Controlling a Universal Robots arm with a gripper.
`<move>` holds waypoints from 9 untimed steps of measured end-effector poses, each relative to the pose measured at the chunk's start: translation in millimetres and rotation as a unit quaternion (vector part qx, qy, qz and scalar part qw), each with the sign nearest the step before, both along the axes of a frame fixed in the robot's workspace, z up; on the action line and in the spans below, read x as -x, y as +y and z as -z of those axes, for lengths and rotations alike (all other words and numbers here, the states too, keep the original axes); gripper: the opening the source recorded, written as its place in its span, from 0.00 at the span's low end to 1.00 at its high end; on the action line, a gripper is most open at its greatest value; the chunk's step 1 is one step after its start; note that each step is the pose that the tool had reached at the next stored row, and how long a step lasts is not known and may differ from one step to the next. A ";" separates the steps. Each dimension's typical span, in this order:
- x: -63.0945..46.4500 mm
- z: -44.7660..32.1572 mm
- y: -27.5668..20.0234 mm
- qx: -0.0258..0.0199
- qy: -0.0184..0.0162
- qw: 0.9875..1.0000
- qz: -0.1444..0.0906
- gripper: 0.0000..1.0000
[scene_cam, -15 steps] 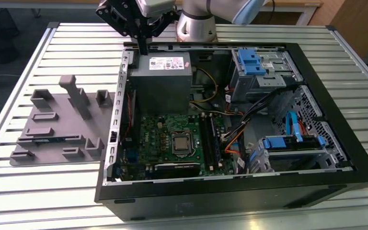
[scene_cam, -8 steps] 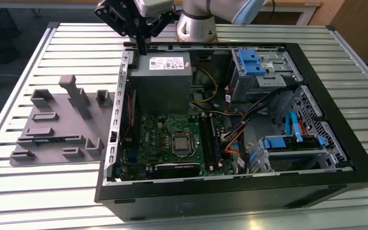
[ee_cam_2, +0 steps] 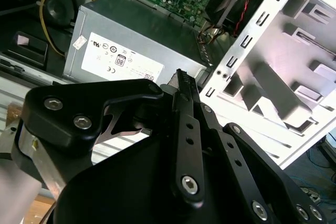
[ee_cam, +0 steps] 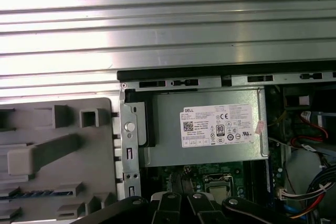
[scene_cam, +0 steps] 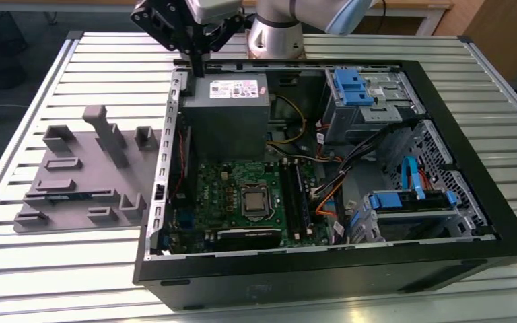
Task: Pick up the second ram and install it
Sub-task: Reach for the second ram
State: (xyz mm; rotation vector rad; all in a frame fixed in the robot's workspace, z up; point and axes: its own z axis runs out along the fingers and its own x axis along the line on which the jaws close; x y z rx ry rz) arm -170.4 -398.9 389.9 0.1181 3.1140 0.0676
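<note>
Gripper (ee_cam_2: 181, 77), black, on the arm: fingers (ee_cam_2: 185, 108) pressed together with nothing seen between them, hanging over the rear edge of the gray power supply (scene_cam: 225, 111) at the far end of the open computer case (scene_cam: 330, 276). Second ram (ee_cam: 21, 194): slim blue stick lying in a slot of the gray holder tray (scene_cam: 88, 176), which rests on the slatted metal surface (scene_cam: 61, 269) just beside the case on the exterior view's left, well apart from the gripper. Green motherboard (scene_cam: 231, 182): inside the case, next to the power supply, on its nearer side in the exterior view.
</note>
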 end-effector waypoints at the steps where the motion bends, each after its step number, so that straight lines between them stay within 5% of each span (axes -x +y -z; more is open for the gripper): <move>1: 0.3 0.0 0.0 0.000 0.000 1.000 0.000 0.11; 9: 2.2 0.0 0.0 0.000 0.000 1.000 0.000 0.11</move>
